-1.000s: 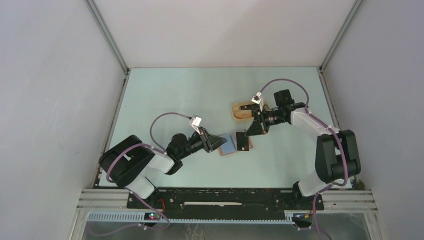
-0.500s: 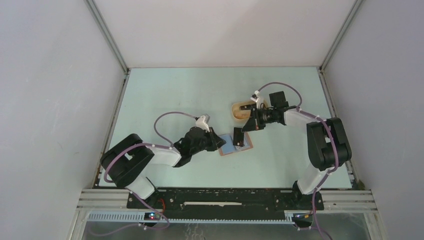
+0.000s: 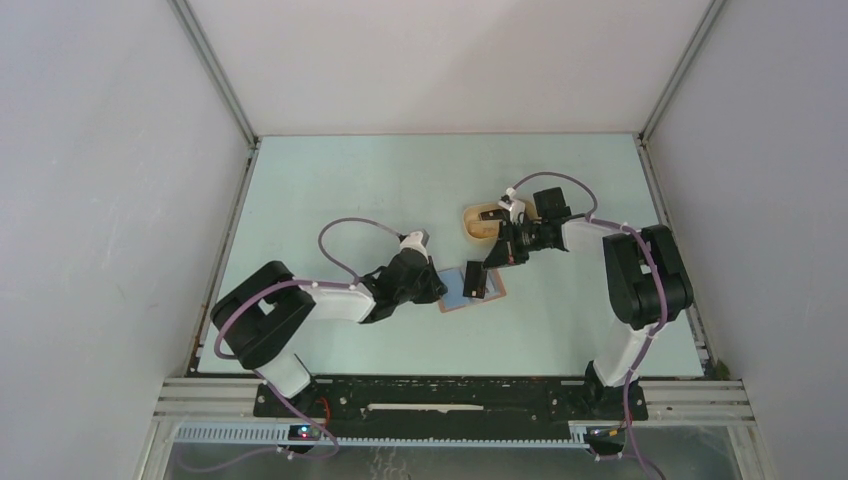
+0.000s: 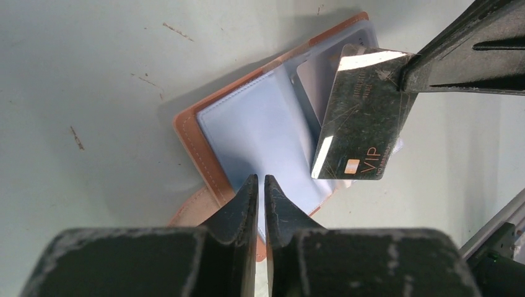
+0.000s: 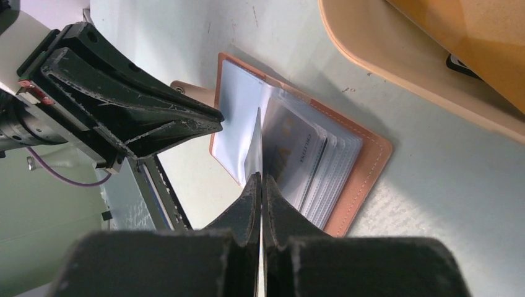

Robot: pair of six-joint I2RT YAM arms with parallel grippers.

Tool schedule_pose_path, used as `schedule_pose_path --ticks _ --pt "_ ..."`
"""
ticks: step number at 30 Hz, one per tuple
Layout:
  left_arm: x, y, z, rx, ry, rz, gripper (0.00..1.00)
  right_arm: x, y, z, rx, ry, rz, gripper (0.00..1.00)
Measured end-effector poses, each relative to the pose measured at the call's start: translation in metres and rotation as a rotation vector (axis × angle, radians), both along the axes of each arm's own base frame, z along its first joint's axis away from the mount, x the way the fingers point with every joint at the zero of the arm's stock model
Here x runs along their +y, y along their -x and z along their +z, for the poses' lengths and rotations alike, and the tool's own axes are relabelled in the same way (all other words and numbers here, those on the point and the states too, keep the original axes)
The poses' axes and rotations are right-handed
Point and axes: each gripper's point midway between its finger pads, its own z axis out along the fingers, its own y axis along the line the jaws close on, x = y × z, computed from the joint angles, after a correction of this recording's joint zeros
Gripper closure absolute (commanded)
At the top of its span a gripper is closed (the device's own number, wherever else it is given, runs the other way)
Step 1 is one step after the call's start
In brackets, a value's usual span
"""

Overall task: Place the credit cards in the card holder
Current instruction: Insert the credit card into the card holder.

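right gripper (image 5: 260,179) is clamped on a dark credit card (image 4: 362,117), held edge-down just above the open card holder (image 4: 195,145); its pockets lie at 1 o'clock in the right wrist view. left gripper (image 4: 260,182), jaws nearly together, holds nothing, its tips on or just over the card holder's flat blue flap.

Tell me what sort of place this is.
Probably a lab robot test cell: plain white walls on aluminium framing, left arm and right arm bolted to a rail by a pale table.
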Motion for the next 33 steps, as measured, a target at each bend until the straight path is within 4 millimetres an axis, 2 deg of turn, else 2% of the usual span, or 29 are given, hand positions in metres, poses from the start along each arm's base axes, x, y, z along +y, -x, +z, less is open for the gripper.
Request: schedule_pose_path --ticks 10,19,33 --pt "-0.001 -0.001 -0.001 0.007 -0.047 0.010 0.89 -0.006 -0.002 -0.006 -0.006 0.062 -0.029 1.00" --pt "-0.001 -0.001 -0.001 0.008 -0.051 0.011 0.90 -0.002 -0.004 0.005 -0.091 0.109 -0.021 1.00" --pt "-0.001 -0.001 -0.001 0.004 -0.058 0.007 0.90 -0.001 -0.006 -0.004 -0.126 0.213 -0.027 1.00"
